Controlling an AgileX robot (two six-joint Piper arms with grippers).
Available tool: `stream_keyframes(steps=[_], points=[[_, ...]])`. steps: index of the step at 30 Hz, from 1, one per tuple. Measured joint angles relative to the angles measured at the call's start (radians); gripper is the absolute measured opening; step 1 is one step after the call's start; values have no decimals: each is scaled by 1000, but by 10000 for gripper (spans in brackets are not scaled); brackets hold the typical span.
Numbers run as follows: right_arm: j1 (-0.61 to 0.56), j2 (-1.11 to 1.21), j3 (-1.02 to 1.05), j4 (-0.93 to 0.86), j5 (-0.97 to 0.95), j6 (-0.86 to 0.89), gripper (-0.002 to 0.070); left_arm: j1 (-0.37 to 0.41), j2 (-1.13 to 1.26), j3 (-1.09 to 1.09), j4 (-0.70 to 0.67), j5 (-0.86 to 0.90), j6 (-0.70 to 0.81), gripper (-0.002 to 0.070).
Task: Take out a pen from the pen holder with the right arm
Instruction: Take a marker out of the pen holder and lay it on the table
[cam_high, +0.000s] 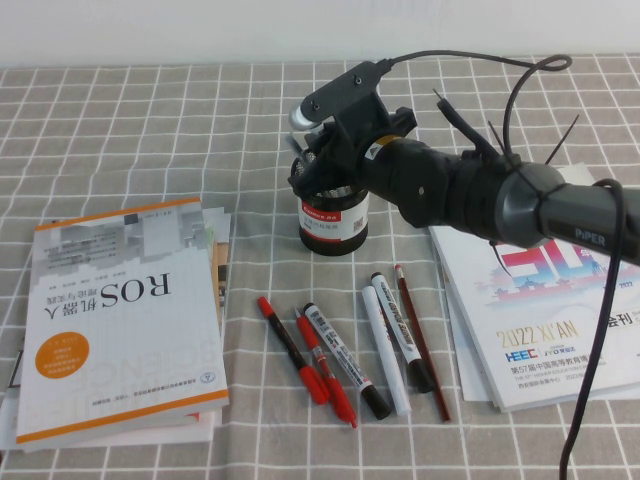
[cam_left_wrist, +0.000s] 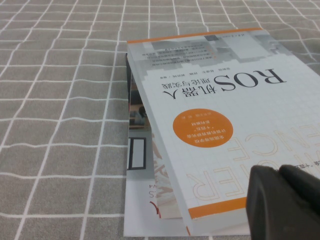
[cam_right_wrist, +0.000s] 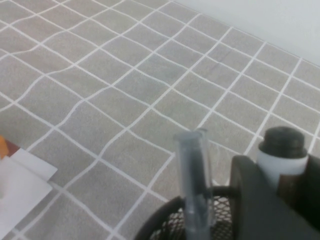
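The black mesh pen holder (cam_high: 333, 218) with a red and white label stands mid-table. My right gripper (cam_high: 320, 158) reaches in from the right and sits right over its mouth. In the right wrist view a white marker with a black cap (cam_right_wrist: 283, 150) stands between the fingers (cam_right_wrist: 252, 200), which press against its sides; the right gripper (cam_right_wrist: 283, 172) is shut on it. A clear pen (cam_right_wrist: 192, 175) stands upright in the holder's rim (cam_right_wrist: 160, 222) beside it. My left gripper (cam_left_wrist: 282, 200), shut and empty, is held back in front of the ROS book (cam_left_wrist: 225, 115).
Several pens and markers (cam_high: 345, 350) lie loose in front of the holder. The ROS book on a stack (cam_high: 120, 310) lies at the left, and a pile of magazines (cam_high: 540, 320) at the right under my right arm.
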Motion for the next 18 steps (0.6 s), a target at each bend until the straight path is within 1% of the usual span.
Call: stream_keyframes(steps=[10, 18], points=[[0, -70, 2, 0, 65, 0, 120, 0, 0, 0, 0, 0, 0, -3], [0, -232, 2, -14, 117, 0, 120, 0, 0, 0, 0, 0, 0, -3]])
